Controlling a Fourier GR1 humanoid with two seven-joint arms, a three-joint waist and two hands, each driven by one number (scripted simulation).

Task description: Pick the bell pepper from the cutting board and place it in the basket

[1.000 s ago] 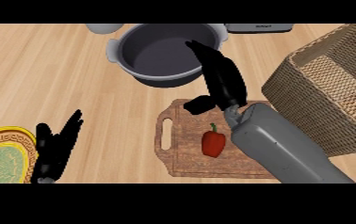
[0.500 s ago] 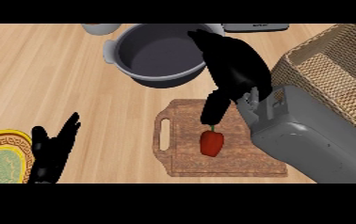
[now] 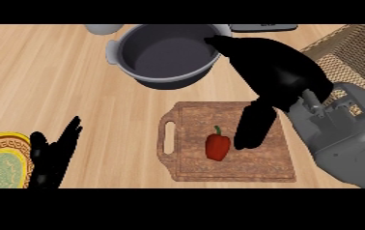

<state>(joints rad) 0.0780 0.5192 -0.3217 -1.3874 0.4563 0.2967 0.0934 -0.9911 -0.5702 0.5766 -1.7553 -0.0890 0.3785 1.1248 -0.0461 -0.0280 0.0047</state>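
bell pepper (image 3: 218,147) | cutting board (image 3: 235,168) centre | right hand (image 3: 274,81) at 3 o'clock, fingers (image 3: 253,127) uncurled, empty | close your thumb round it before lifting

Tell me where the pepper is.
In the head view, the pepper lies mid-board on the cutting board, just left of the right robot hand, below the pot.

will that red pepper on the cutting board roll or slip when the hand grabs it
The bell pepper lies on its side on the flat cutting board, so a nudge from the right hand could probably roll it. Its skin looks smooth, so it may slip. It is small beside the hand, so likely light.
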